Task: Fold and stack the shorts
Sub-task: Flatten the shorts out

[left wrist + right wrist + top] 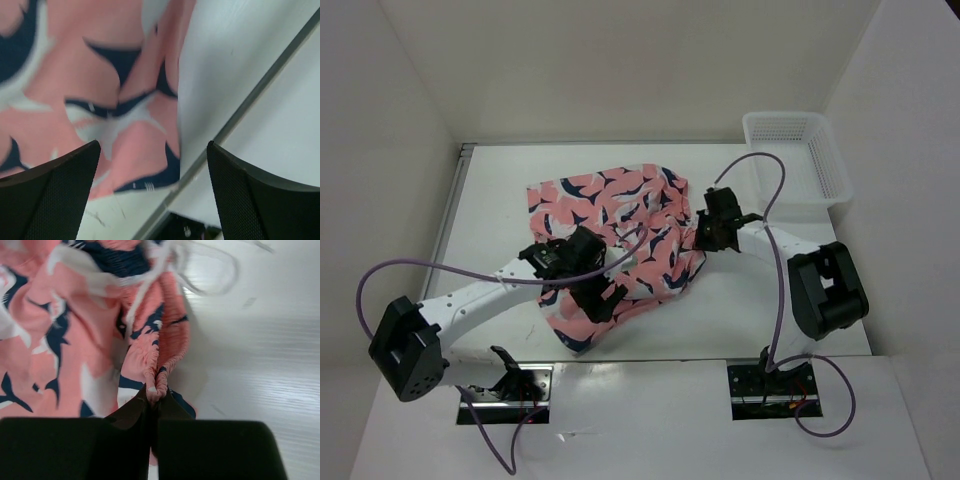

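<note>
Top view: the shorts (620,215) lie crumpled on the white bench (770,310) in the centre of the frame, running from upper centre down to a hem at lower centre. A white mesh basket (800,155) sits at upper right, apart from the fabric.

Left claw (600,298): over the lower part of the shorts, just above the lower hem. In the left wrist view the left claw (152,150) is spread wide, with one finger (55,195) at lower left and the other at lower right. Nothing is gripped. The pink fabric fills the upper left and centre of that frame, its edge falls between the fingers, and bare bench shows to the right.

Right claw (703,232): at the right edge of the shorts, centre right of the top view. In the right wrist view the right claw (156,392) is pinched closed on a gathered fold of the elastic edge at lower centre. The rest of the shorts spreads to the upper left, and a white drawstring (200,265) loops at the top.
</note>
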`<control>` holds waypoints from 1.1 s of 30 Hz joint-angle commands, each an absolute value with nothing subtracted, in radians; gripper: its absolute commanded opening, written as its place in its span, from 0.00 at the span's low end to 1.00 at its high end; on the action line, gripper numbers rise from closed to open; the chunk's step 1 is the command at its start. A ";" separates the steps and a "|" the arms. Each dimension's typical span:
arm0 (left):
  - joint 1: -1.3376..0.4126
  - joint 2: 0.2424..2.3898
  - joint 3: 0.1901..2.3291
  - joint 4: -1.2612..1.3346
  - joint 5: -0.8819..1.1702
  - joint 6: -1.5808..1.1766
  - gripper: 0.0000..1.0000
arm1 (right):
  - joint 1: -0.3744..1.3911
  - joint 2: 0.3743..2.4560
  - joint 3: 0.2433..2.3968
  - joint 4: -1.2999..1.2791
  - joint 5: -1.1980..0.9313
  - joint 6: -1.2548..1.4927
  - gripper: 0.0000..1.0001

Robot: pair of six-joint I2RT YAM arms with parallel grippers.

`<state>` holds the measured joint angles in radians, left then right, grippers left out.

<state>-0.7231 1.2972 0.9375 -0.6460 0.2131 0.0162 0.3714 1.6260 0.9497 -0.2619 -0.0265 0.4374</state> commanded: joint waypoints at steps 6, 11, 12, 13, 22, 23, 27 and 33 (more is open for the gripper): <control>-0.871 1.244 0.806 -0.830 0.108 0.000 0.96 | 0.281 1.511 0.881 -0.267 -0.040 0.410 0.00; -0.885 1.338 0.860 -0.844 0.208 0.000 1.00 | 0.281 1.499 0.871 -0.258 -0.040 0.410 0.00; -0.885 1.338 0.861 -0.815 0.219 0.000 1.00 | 0.281 1.499 0.871 -0.258 -0.040 0.410 0.00; -0.894 1.348 0.844 -0.793 0.177 0.000 1.00 | 0.281 1.499 0.871 -0.258 -0.040 0.410 0.00; -0.914 1.367 0.671 -0.675 0.057 0.000 0.71 | 0.281 1.424 0.873 -0.291 -0.013 0.246 0.79; -0.914 1.367 0.661 -0.643 0.057 0.000 0.66 | 0.281 1.424 0.873 -0.291 -0.003 0.230 0.79; -0.914 1.367 0.641 -0.623 0.046 0.000 0.47 | 0.281 1.431 0.873 -0.287 -0.014 0.218 0.80; -0.914 1.356 0.641 -0.614 0.055 0.000 0.09 | 0.281 1.505 0.873 -0.275 0.002 0.239 0.77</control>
